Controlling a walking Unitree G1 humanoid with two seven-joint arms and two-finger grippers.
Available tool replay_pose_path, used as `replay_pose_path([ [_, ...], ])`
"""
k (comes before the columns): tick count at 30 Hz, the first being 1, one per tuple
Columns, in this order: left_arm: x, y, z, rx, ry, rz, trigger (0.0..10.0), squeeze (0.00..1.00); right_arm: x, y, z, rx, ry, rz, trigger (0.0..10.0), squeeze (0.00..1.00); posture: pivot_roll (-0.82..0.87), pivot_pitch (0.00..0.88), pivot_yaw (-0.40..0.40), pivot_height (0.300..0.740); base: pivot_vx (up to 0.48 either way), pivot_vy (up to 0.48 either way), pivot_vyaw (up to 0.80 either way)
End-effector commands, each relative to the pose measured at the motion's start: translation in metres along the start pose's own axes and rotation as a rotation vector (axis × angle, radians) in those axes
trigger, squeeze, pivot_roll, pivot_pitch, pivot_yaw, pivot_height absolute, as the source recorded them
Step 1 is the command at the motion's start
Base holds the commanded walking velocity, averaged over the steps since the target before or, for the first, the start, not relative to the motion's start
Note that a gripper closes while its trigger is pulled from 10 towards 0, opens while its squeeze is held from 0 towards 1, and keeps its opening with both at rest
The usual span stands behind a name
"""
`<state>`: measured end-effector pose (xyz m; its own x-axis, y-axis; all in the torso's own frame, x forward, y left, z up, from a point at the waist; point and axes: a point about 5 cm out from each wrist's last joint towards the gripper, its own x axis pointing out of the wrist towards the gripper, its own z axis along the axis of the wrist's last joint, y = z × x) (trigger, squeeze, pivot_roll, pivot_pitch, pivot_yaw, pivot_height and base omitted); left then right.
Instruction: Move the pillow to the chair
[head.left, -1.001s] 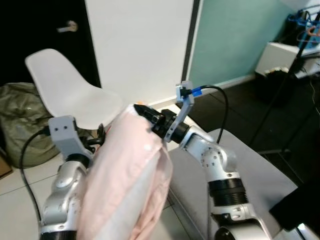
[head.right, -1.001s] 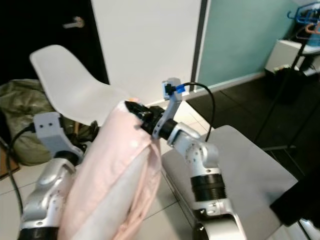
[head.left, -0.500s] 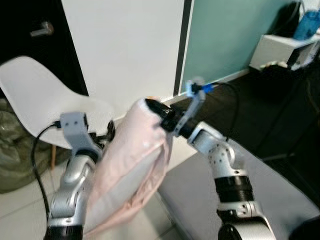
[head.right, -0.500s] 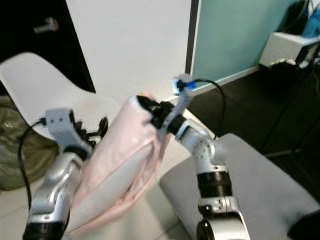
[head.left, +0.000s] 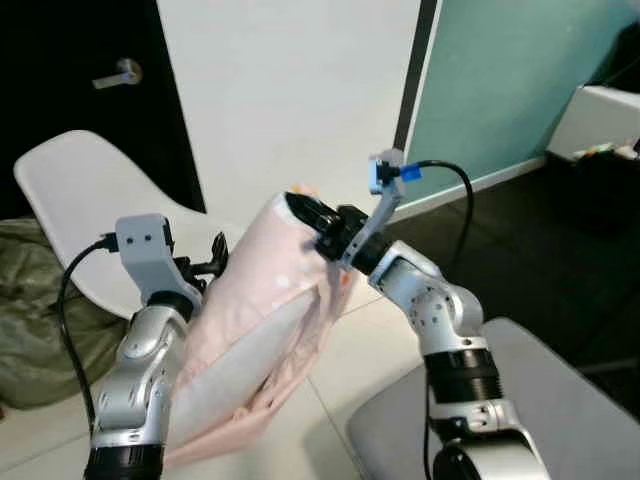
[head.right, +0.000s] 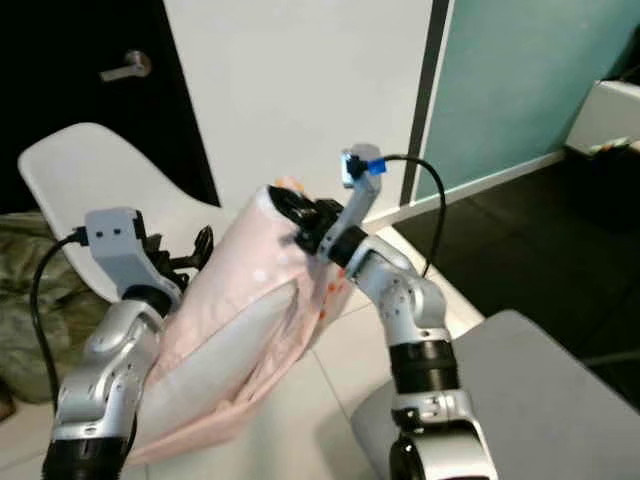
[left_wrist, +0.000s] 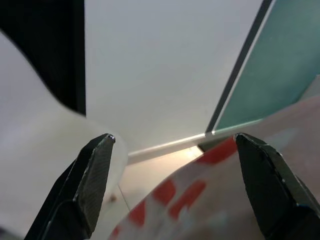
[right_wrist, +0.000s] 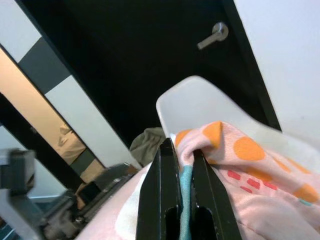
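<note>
Here right hand (right_wrist: 182, 165) pinches pillow (head.left: 262, 320); left hand (left_wrist: 172, 150) gapes.

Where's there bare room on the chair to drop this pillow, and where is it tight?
The chair shows a bare white back and upper seat beside the black door. The seat's near edge is crowded: the pillow and left gripper, jaws open, sit over it. The right gripper pinches the pillow's top corner. The green bag fills the floor beside the chair.
</note>
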<state>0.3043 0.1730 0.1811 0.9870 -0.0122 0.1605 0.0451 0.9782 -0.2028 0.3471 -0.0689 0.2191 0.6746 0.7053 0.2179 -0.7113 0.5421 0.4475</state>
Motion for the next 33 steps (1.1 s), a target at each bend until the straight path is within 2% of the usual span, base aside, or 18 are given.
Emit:
replay_pose_path([
  [1,-0.001,0.009,0.003,0.007,0.0,0.024,10.0,0.0,0.01,0.017,0.019,-0.052,-0.096,0.085,10.0,0.0,-0.17,0.0,-0.026,0.74,0.48,0.0,0.0],
  [15,-0.002,0.001,0.002,-0.004,0.005,0.006,10.0,0.0,0.006,0.015,0.027,-0.048,-0.123,0.092,10.0,0.0,-0.18,0.0,-0.024,0.74,0.48,0.0,0.79],
  [23,0.0,-0.006,0.002,-0.015,0.007,-0.02,10.0,0.0,0.006,0.017,0.05,-0.022,-0.217,0.117,10.0,0.0,-0.18,0.0,-0.023,0.74,0.48,0.0,0.79],
  [28,0.003,-0.013,0.005,-0.023,-0.007,-0.042,10.0,0.0,0.011,0.017,0.078,-0.018,-0.317,0.104,10.0,0.0,-0.18,0.0,-0.027,0.74,0.48,0.0,0.79],
  [30,0.003,-0.013,0.005,-0.023,-0.007,-0.042,10.0,0.0,0.011,0.017,0.078,-0.018,-0.317,0.104,10.0,0.0,-0.18,0.0,-0.027,0.74,0.48,0.0,0.79],
  [31,0.004,-0.015,0.004,-0.008,-0.001,-0.036,10.0,0.0,0.013,0.012,0.083,-0.058,-0.339,0.048,10.0,0.0,-0.18,0.0,-0.029,0.74,0.3,0.0,0.64],
  [33,0.004,-0.014,0.001,0.005,0.019,-0.013,10.0,0.0,0.013,0.006,0.086,-0.065,-0.358,-0.004,10.0,0.0,-0.18,0.0,-0.032,0.74,0.0,0.0,0.0],
])
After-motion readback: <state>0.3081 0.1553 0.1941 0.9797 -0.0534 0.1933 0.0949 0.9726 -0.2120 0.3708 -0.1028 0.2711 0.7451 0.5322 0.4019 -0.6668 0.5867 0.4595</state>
